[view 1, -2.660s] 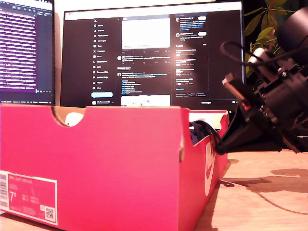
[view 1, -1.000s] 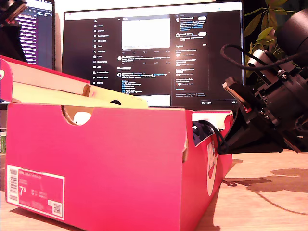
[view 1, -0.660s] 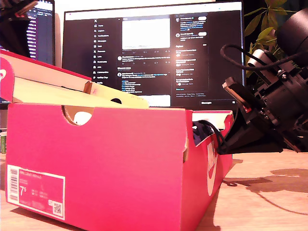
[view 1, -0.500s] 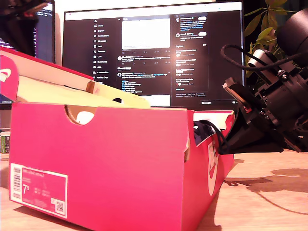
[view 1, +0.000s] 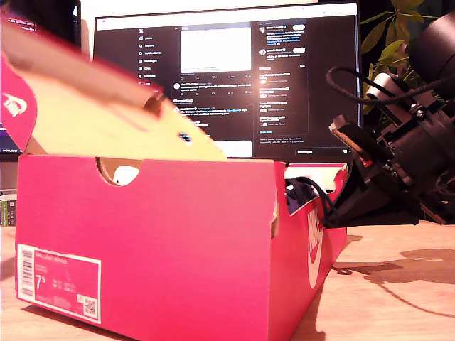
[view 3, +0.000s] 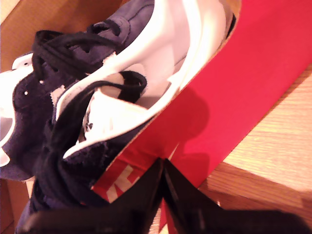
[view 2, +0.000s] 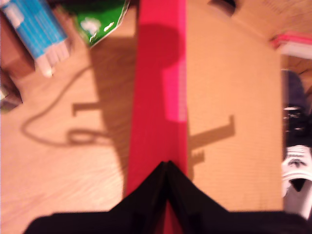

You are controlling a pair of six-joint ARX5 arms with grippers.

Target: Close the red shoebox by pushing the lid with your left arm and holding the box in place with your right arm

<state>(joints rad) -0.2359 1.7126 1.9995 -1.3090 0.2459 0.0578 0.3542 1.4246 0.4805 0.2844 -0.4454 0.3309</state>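
Exterior view: lid (view 1: 106, 114) half-raised (blurred) over red shoebox (view 1: 163, 249).

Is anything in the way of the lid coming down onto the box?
Possibly. The lid is tilted above the red shoebox. Dark shoes with laces lie inside, and in the exterior view a lace rises near the rim at my second gripper. Nothing else visible blocks it.

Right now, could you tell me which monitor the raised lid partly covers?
The narrow monitor at the exterior view's left; the lid crosses it, while the wide central monitor stays mostly clear.
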